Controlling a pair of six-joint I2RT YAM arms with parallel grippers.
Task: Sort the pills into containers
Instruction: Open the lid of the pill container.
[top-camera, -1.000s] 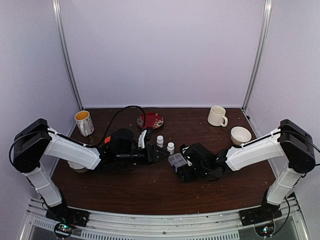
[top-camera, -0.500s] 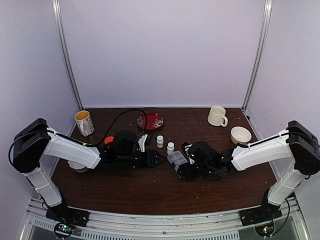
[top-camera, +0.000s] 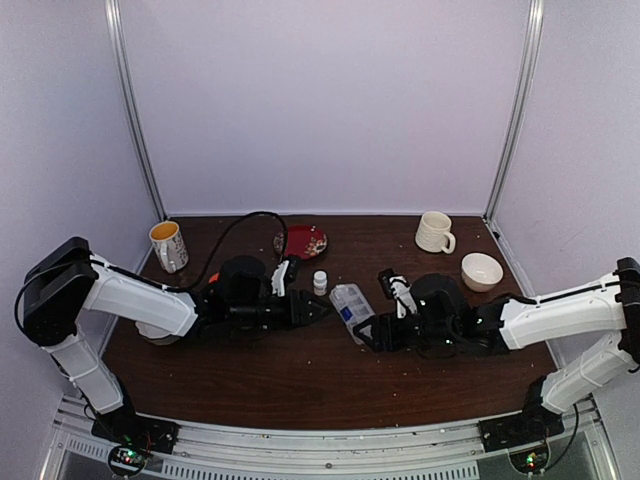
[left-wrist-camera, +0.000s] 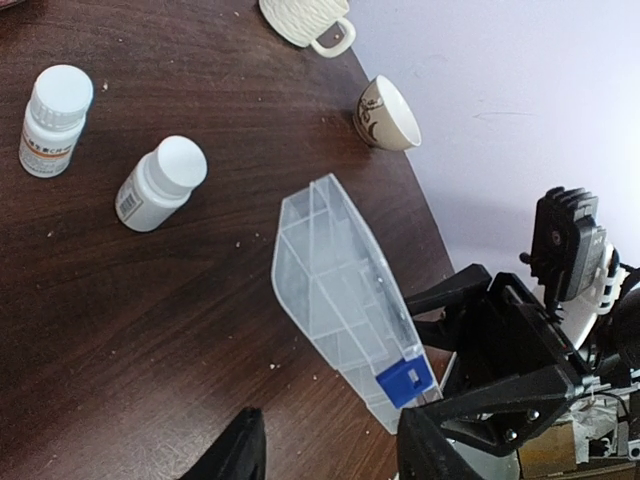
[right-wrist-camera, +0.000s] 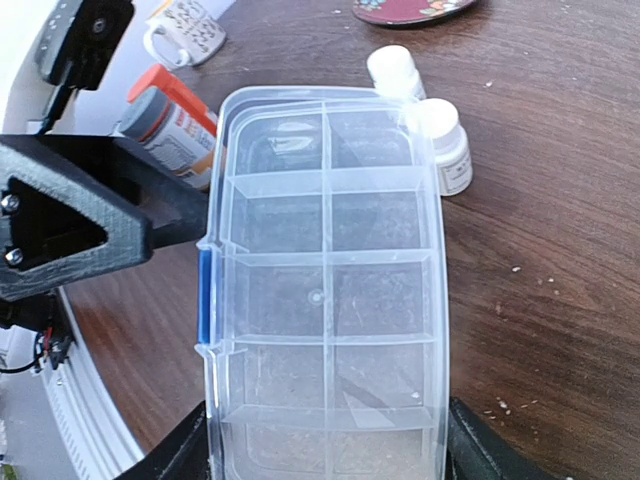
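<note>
We hold the organizer box (right-wrist-camera: 325, 300) tilted, mid-frame.
Right tool (right-wrist-camera: 330, 442) grips its sides; left tool (left-wrist-camera: 325, 450) gapes beside it.

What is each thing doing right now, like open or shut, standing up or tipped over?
organizer box: lid shut, tilted, gripped at one end.
right fingers: shut on the organizer box.
left fingers: open, holding nothing.
two white bottles: upright, caps on.
cream mug: upright.
patterned mug: upright.
bowl: upright.
</note>
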